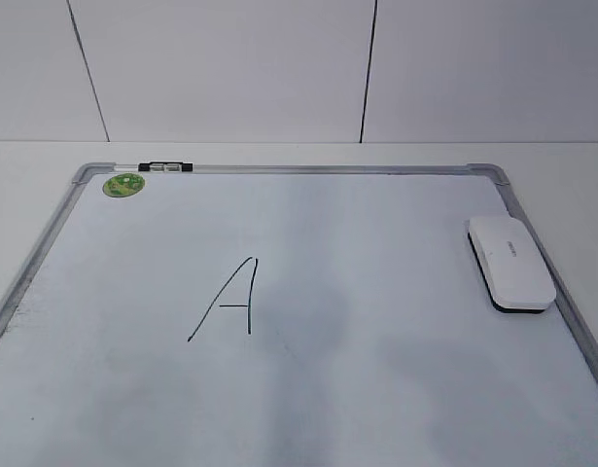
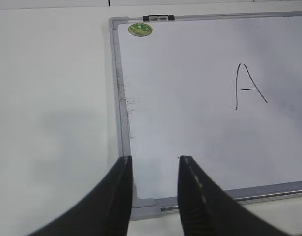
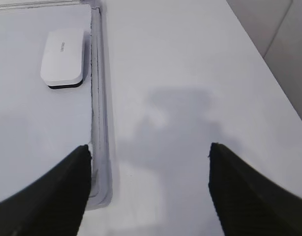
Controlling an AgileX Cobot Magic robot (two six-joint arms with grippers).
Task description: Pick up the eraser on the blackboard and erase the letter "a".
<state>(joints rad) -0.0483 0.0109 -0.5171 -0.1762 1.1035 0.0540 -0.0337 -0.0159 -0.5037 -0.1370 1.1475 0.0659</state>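
The white eraser (image 1: 510, 263) lies flat on the blackboard (image 1: 308, 169) by its right frame, and it also shows far left in the right wrist view (image 3: 64, 57). A tall capital "A" (image 1: 230, 300) is written left of the board's middle. No small letter "a" shows in any view. My left gripper (image 2: 154, 158) hovers open and empty over the board's near left corner (image 2: 141, 204). Over the board's near right corner (image 3: 98, 187) and the bare table my right gripper (image 3: 148, 147) stands wide open, well short of the eraser. Neither arm appears in the exterior view.
A round green magnet (image 1: 123, 184) sticks to the board's far left corner, beside a small black and silver clip (image 1: 165, 167) on the top frame. White table (image 3: 190, 73) surrounds the board. A panelled wall (image 1: 279, 68) rises behind.
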